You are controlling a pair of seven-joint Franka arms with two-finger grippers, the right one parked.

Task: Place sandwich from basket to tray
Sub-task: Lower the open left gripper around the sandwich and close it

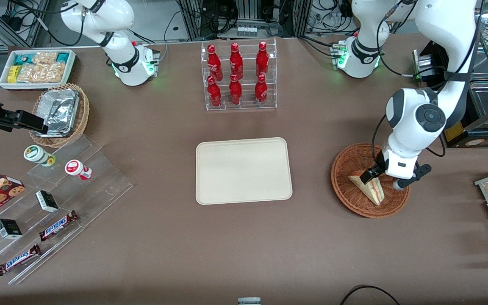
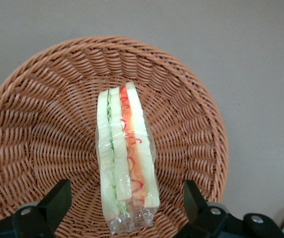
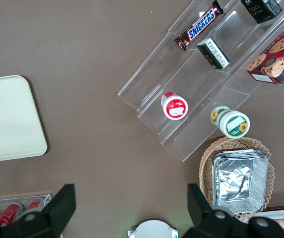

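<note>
One sandwich (image 1: 369,186) lies in the reddish-brown basket (image 1: 345,186), a wedge in clear wrap resting on its side with its cut face up and its point toward the front camera. From the wrist view the sandwich (image 2: 124,158) shows its cut edge, green filling along one slice and red along the other, lying across the middle of the woven basket (image 2: 42,124).

The working arm's hand (image 1: 386,180) hovers just above the basket, over the sandwich's wider end. Its two fingers (image 2: 57,201) are spread wide, one to each side of the wrapped wedge, with basket weave showing between each finger and the wrap, so it has hold of nothing.

The cream tray (image 1: 244,170) sits bare in the middle of the brown surface (image 1: 244,254), well apart from the basket, toward the parked arm's end. A clear rack of red bottles (image 1: 239,75) stands farther from the front camera than the tray.
</note>
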